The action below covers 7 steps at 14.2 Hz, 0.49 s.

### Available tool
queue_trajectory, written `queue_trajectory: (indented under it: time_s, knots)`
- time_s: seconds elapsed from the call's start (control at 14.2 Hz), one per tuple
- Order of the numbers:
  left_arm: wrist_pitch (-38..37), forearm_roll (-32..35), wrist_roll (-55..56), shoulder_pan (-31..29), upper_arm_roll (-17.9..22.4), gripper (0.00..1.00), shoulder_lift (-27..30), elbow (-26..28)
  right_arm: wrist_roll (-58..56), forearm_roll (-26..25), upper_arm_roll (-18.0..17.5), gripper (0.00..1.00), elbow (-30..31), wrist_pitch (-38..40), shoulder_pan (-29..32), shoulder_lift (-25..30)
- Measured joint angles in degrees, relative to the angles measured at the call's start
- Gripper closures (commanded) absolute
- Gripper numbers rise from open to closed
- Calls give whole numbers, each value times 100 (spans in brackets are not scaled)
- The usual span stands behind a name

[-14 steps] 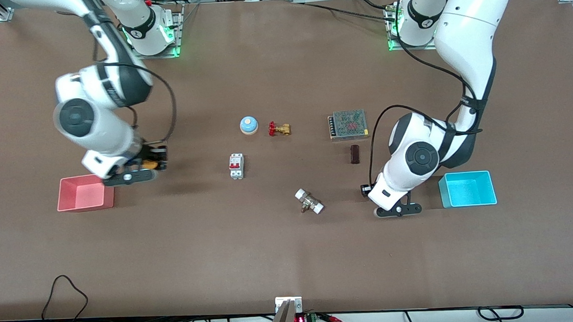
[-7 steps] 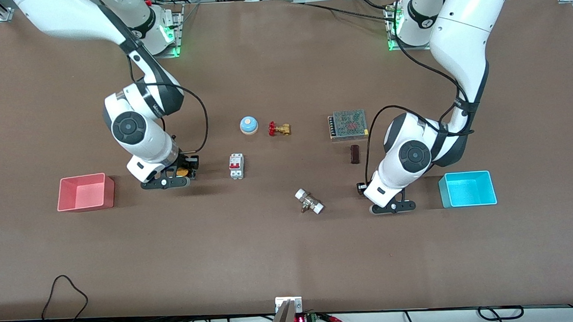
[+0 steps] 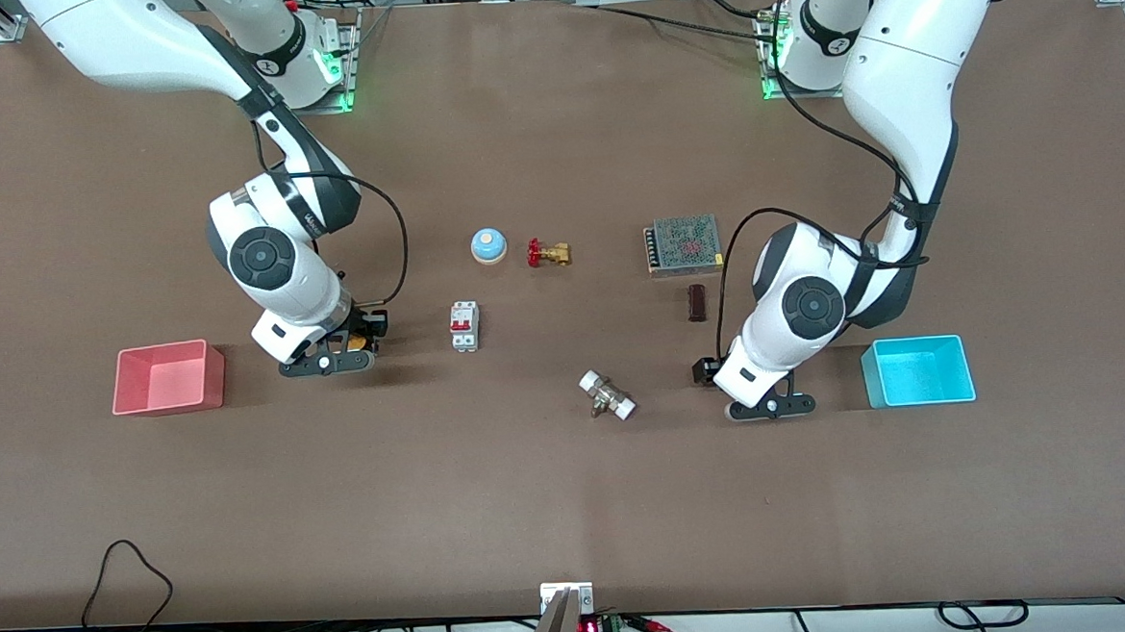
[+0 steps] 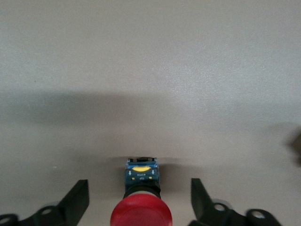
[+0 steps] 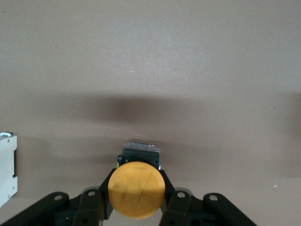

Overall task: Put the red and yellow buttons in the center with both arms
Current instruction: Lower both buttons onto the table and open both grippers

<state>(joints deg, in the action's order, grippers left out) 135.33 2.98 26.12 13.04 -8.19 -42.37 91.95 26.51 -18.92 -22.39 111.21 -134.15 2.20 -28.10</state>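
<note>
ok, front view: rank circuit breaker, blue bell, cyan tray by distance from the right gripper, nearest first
1. circuit breaker, beside the right gripper, toward the table's middle.
2. blue bell, farther from the front camera than the breaker.
3. cyan tray, at the left arm's end.

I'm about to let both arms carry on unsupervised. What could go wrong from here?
The right gripper is shut on the yellow button close to the white circuit breaker; carrying it centerward might knock the breaker.

The left gripper is open around the red button, which lies on the table; closing off-center could tip or push it.
</note>
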Motion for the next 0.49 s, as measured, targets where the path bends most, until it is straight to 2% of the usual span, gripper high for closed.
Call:
queue_trajectory:
  time_s: [0.35, 0.49]
  knots:
    - [-176, 2, -7, -1, 1, 0, 172, -57, 0, -81, 23, 80, 1, -201, 11, -195]
    - [-585, 5, -72, -5, 8, 0, 436, -91, 0, -84, 28, 69, 1, -212, 17, -231]
